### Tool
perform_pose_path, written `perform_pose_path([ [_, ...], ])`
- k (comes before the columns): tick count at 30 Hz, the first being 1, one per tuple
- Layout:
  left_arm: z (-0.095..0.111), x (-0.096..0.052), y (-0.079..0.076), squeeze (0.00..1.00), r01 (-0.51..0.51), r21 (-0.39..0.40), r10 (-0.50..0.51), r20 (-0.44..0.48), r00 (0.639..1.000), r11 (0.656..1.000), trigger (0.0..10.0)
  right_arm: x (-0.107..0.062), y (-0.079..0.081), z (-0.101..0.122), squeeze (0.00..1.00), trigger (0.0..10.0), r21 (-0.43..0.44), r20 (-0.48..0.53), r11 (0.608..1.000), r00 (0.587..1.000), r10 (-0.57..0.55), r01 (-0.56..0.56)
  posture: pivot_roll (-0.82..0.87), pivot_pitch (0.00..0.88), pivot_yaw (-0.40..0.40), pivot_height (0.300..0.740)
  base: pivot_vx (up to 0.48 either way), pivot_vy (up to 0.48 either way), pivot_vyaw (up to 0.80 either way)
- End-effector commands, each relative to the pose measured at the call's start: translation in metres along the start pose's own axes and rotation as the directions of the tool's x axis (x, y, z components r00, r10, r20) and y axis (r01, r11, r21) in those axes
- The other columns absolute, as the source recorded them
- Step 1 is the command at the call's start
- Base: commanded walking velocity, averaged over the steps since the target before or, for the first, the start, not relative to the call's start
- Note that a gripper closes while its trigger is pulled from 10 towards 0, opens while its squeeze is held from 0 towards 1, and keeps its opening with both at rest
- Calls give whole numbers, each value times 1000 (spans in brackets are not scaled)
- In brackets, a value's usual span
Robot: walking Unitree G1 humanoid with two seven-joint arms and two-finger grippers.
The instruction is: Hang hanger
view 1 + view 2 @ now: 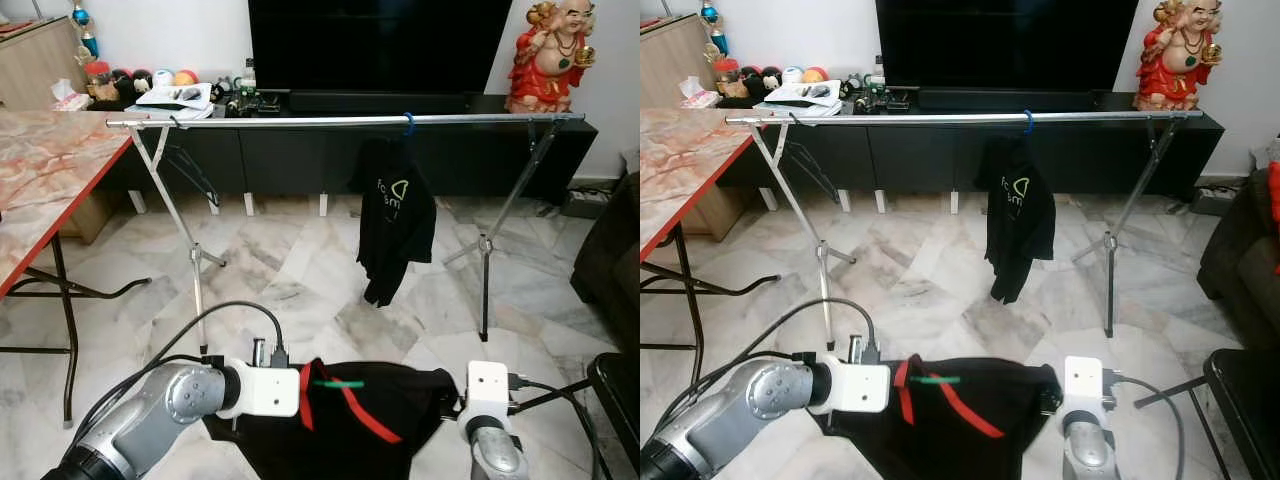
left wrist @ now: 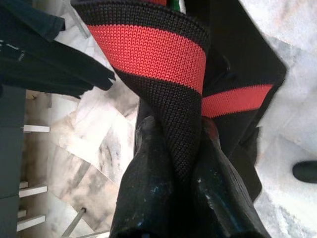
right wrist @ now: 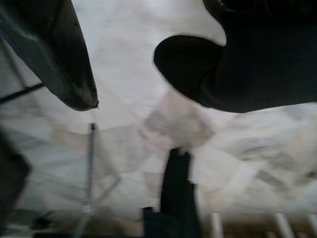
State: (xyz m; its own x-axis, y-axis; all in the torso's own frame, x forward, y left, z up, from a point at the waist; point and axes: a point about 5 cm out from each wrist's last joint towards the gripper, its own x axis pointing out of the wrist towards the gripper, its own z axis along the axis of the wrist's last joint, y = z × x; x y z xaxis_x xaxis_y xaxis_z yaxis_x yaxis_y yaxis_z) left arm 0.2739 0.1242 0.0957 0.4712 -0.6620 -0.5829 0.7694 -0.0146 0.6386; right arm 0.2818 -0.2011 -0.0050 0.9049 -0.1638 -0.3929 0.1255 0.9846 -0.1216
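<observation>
Low in front of me hangs a black garment with a red band, on a green hanger. My left gripper is shut on the garment's red and black knit collar. My right gripper is at the garment's right edge. Its fingers stand open with marble floor showing between them. Across the room ahead runs the silver clothes rail. A black shirt hangs from it on a blue hook, and an empty black hanger hangs near its left end.
A marble-topped table with a red edge stands at my left. Beyond the rail are a black TV cabinet and a red statue. A dark sofa and a black seat are at the right. The rail's legs spread over the floor.
</observation>
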Motion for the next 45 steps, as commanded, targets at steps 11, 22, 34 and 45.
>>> perform_pose_path([
  [11, 14, 6, -7, 0, 27, -7, -26, 106, 994, 1000, 10000, 4, 53, 25, 0, 10000, 109, 80, 928, 934, 348, -355, 106, 31, -23, 740, 0, 0, 0],
  [22, 8, 6, 4, 0, -61, -129, 71, 70, 995, 990, 10000, -6, 49, -15, 0, 10000, -110, -229, 876, 869, 438, -470, 100, 34, -28, 740, 0, 0, 0],
  [34, 4, 8, 14, 0, -143, -214, 152, 27, 988, 966, 10000, -13, 37, -32, 0, 10000, -27, -334, 855, 811, 481, -518, 98, 37, -27, 740, 0, 0, 0],
  [45, -11, 8, 24, 0, -267, -404, 256, -83, 963, 875, 10000, -13, 22, -27, 0, 10000, 67, -253, 856, 821, 512, -513, 88, 39, -25, 740, 0, 0, 0],
])
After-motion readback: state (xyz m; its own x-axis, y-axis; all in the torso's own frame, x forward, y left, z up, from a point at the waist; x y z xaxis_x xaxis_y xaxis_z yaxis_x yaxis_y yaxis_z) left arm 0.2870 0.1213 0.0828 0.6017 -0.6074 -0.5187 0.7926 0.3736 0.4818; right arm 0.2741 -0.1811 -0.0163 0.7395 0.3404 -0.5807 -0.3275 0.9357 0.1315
